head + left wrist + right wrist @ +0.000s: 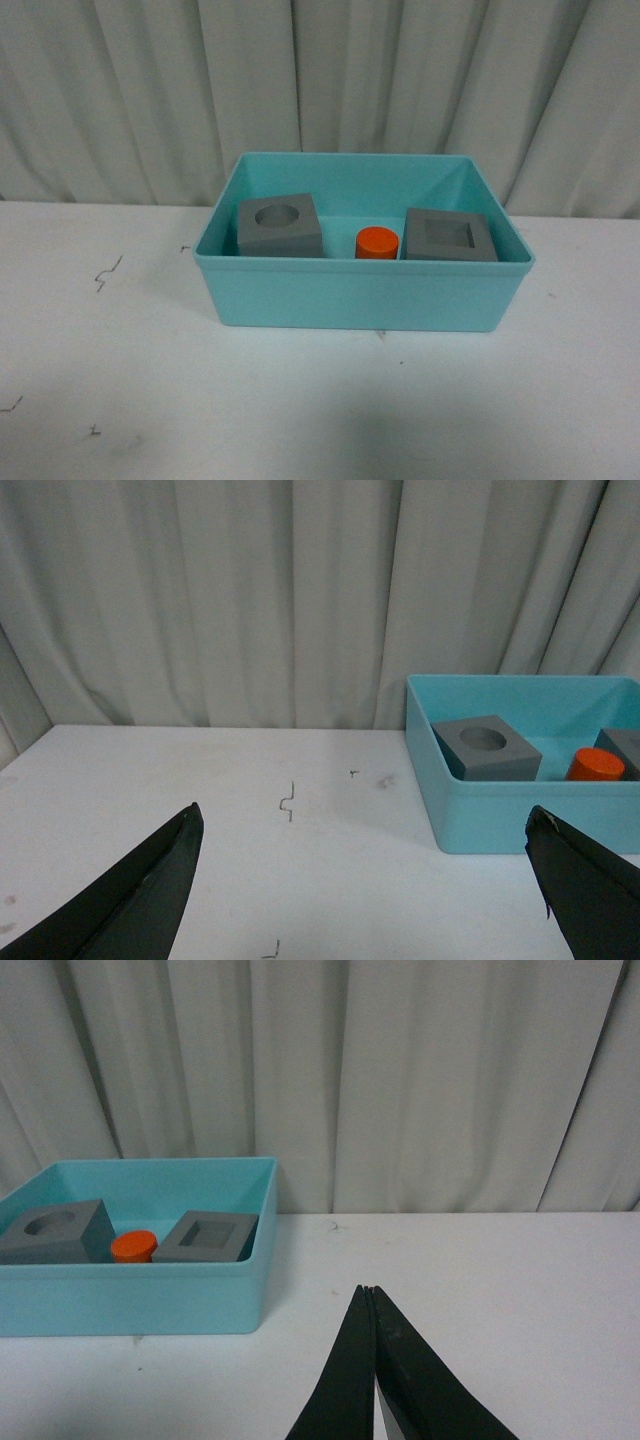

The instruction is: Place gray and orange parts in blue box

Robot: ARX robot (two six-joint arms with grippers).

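Sitting inside the blue box (360, 295), both gray cubes (281, 225) (449, 237) flank the orange cylinder (377, 243). Left claw (365, 880) gapes wide; right claw (372, 1305) is pinched closed, empty. Sensible finish: keep both clear above the desk (120, 380).

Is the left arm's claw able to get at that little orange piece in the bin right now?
Probably yes. The left gripper is open, the blue box has no lid, and the orange cylinder stands free between the gray cubes; only the box wall must be cleared.
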